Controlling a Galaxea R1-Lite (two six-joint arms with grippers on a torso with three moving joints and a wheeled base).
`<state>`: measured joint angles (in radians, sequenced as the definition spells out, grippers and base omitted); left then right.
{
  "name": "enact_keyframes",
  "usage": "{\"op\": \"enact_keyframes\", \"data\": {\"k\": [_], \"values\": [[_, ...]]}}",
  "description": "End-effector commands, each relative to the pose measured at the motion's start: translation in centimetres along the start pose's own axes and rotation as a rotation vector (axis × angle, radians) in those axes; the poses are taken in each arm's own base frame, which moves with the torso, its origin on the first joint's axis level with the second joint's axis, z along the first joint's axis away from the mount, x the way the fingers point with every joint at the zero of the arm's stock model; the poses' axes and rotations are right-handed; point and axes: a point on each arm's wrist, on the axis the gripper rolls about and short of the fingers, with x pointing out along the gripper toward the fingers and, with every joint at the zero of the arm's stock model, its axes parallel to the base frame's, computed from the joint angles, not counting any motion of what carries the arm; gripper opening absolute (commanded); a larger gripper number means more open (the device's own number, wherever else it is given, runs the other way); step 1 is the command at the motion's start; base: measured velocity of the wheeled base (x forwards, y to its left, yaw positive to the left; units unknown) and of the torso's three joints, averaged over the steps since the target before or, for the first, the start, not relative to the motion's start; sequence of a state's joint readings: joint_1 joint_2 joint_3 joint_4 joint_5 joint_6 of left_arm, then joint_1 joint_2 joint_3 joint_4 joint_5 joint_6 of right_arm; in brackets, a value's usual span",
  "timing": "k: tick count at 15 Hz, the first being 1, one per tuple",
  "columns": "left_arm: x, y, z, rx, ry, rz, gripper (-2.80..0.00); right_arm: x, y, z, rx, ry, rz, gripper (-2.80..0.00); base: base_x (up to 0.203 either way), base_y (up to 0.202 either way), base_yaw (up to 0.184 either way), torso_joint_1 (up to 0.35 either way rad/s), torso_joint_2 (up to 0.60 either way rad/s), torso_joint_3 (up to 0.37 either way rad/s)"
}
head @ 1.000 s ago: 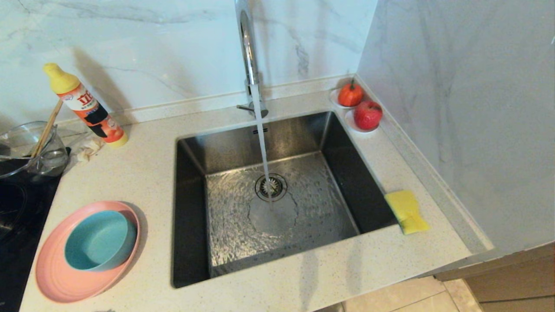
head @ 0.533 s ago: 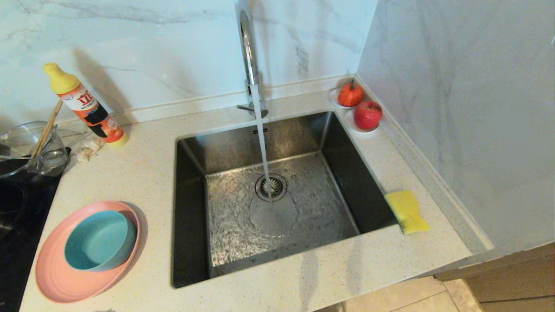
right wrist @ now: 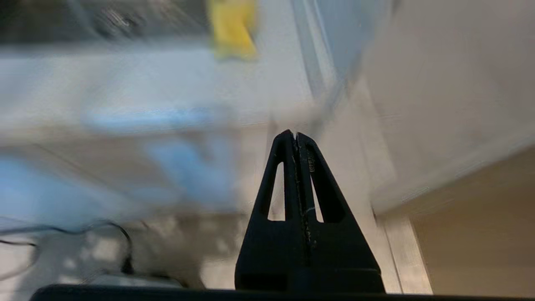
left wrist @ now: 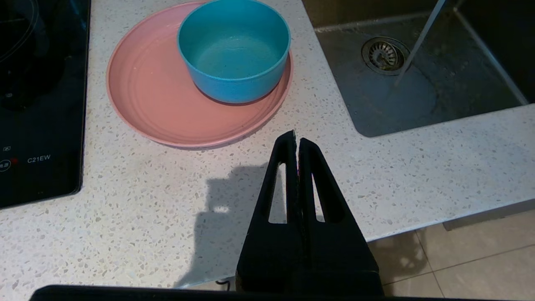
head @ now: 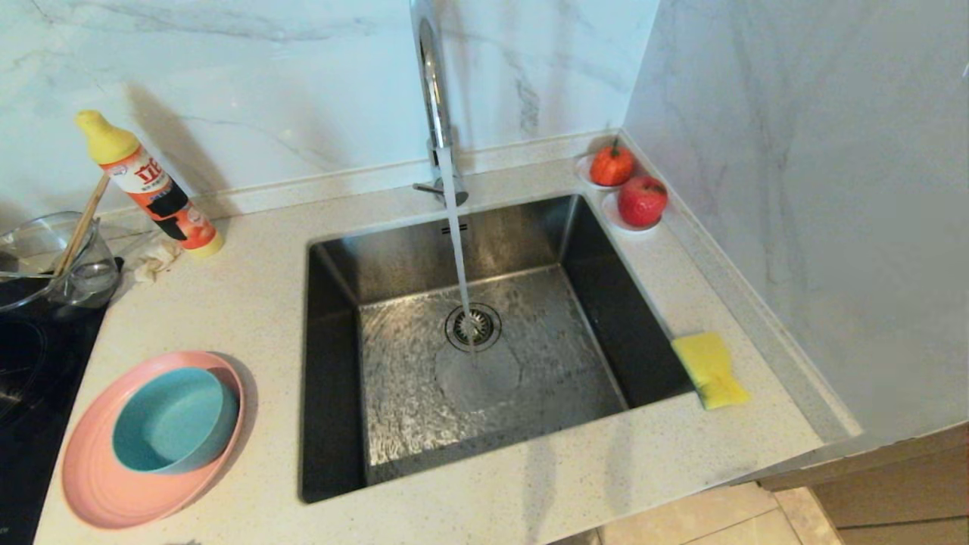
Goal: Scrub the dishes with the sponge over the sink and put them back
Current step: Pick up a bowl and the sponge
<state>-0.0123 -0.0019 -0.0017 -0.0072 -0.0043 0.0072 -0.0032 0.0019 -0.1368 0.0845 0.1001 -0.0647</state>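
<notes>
Water runs from the tap [head: 433, 91] into the sink [head: 484, 356]. The teal bowl [head: 174, 421] sits on the pink plate [head: 98, 484] at its left; the yellow sponge [head: 710, 369] lies at its right.

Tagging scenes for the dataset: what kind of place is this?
A home kitchen counter, most likely: square stainless-steel sink under a running tall chrome tap, black induction hob, orange dish-soap bottle.

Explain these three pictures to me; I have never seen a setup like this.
This is a two-armed robot. One picture looks down from its head; the other two look along each wrist. The black wedges are the left gripper and right gripper, both shut and empty. On the counter, a blue bowl sits on a pink plate, left of the sink, where the tap is running. A yellow sponge lies on its right.
</notes>
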Motion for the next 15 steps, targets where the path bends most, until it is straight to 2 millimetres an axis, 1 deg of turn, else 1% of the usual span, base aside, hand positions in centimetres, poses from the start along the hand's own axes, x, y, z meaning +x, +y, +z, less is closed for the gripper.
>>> {"op": "enact_keyframes", "data": {"k": [1,2,3,5,8,11,13,14,15], "values": [[0.0,0.0,0.0,0.000,0.000,0.000,-2.80,-1.2,0.1,2.8,-0.005,-0.030,0.071,-2.80,0.000,0.000,0.000,0.000,0.00,0.000],[0.0,0.0,0.0,0.000,0.000,0.000,-2.80,-1.6,0.1,4.4,-0.004,-0.024,0.113,-2.80,0.000,0.000,0.000,0.000,0.00,0.000],[0.0,0.0,0.0,0.000,0.000,0.000,-2.80,-1.3,0.1,5.6,0.002,0.011,0.144,-2.80,0.000,0.000,0.000,0.000,0.00,0.000],[0.0,0.0,0.0,0.000,0.000,0.000,-2.80,0.0,-0.1,8.0,0.015,0.075,0.170,-2.80,0.000,0.000,0.000,0.000,0.00,0.000],[0.0,0.0,0.0,0.000,0.000,0.000,-2.80,2.8,-0.6,11.6,0.032,0.152,0.192,-2.80,0.000,0.000,0.000,0.000,0.00,0.000],[0.0,0.0,0.0,0.000,0.000,0.000,-2.80,5.7,-1.1,14.2,-0.001,0.200,0.201,-2.80,0.000,0.000,0.000,0.000,0.00,0.000],[0.0,0.0,0.0,0.000,0.000,0.000,-2.80,6.2,-1.2,15.1,-0.033,0.198,0.200,-2.80,0.000,0.000,0.000,0.000,0.00,0.000],[0.0,0.0,0.0,0.000,0.000,0.000,-2.80,7.1,-1.3,15.7,-0.035,0.220,0.203,-2.80,0.000,0.000,0.000,0.000,0.00,0.000],[0.0,0.0,0.0,0.000,0.000,0.000,-2.80,8.4,-1.5,16.4,-0.030,0.267,0.208,-2.80,0.000,0.000,0.000,0.000,0.00,0.000]]}}
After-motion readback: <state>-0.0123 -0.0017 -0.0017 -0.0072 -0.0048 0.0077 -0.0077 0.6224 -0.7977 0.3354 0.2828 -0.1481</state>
